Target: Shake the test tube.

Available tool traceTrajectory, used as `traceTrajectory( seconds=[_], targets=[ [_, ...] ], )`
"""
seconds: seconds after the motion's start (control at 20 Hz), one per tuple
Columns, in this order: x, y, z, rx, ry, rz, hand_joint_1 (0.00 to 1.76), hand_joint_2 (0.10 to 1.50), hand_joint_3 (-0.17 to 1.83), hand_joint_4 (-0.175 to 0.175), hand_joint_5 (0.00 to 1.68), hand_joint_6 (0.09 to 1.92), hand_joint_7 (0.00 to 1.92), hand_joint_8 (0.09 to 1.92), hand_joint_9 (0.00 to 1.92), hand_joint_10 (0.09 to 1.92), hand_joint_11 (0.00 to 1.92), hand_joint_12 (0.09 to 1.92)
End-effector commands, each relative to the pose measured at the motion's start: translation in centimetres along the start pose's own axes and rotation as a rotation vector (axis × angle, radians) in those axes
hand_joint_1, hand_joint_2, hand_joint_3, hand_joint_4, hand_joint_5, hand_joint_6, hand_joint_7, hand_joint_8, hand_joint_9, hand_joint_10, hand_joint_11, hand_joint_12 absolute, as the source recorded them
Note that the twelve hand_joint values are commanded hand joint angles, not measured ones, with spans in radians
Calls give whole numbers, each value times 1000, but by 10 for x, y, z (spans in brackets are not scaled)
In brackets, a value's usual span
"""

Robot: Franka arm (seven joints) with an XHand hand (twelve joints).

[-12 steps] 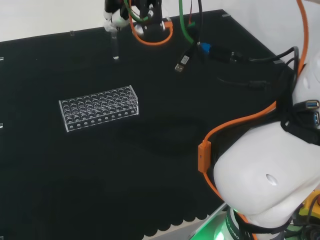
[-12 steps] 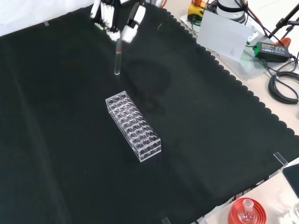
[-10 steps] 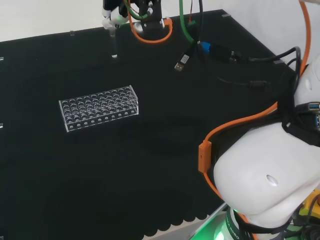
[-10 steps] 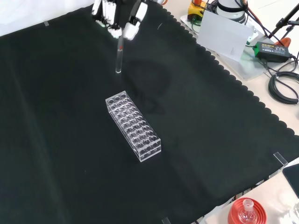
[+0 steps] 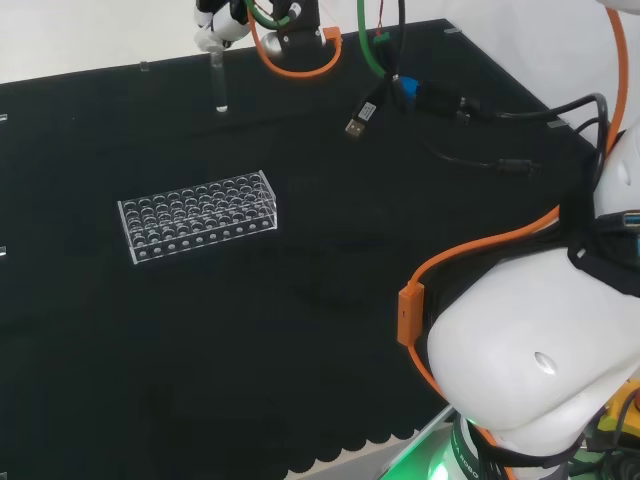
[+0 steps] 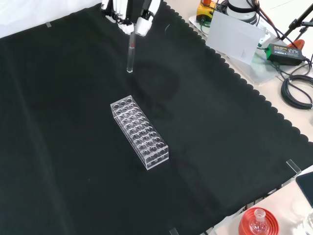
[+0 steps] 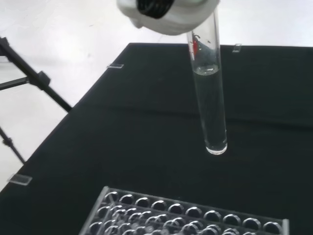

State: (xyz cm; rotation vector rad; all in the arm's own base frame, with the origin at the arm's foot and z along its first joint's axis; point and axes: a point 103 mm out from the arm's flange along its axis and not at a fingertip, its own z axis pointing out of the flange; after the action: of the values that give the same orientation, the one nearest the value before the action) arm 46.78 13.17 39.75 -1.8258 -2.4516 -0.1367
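The robot hand grasps the test tube by its upper end, its fingers closed round the glass, and holds it in the air above the black-covered counter. The tube hangs below the robot hand with its rounded closed end down and its mouth up inside the grasp; its long axis is close to vertical, with a slight lean seen in the front and wrist views. The wrist view shows clear liquid in the test tube, reaching a level a little below the fingers, and a small red mark on the glass near the grasp. The clear tube rack stands on the counter below and apart from the tube's tip, nearer the front camera than the robot hand.

Judged step: the shaking itself, the tube being lifted clear of the rack. The next move probably calls for short back-and-forth swings of the wrist, keeping the mouth uppermost so that no liquid escapes, and keeping the tip clear of rack and counter.
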Motion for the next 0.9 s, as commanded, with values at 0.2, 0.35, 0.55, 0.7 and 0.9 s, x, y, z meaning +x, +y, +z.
traceTrajectory(
  seconds=[0.2,0.35,0.55,0.7,0.9],
  targets=[
    [43,5,24,53,48,-107,1424,943,14,-175,1297,355,1487,456,1342,200,772,1219],
    [32,3,31,69,24,-61,1424,942,15,-175,1299,353,1488,454,1344,196,771,1219],
    [-21,-2,33,79,-38,58,1424,942,16,-175,1300,350,1490,450,1346,193,771,1219],
    [-56,-8,28,72,-88,144,1424,941,16,-175,1301,348,1491,448,1347,190,771,1219],
    [-58,-8,25,59,-80,164,1424,940,17,-175,1302,346,1493,445,1349,186,770,1219]
  ],
)
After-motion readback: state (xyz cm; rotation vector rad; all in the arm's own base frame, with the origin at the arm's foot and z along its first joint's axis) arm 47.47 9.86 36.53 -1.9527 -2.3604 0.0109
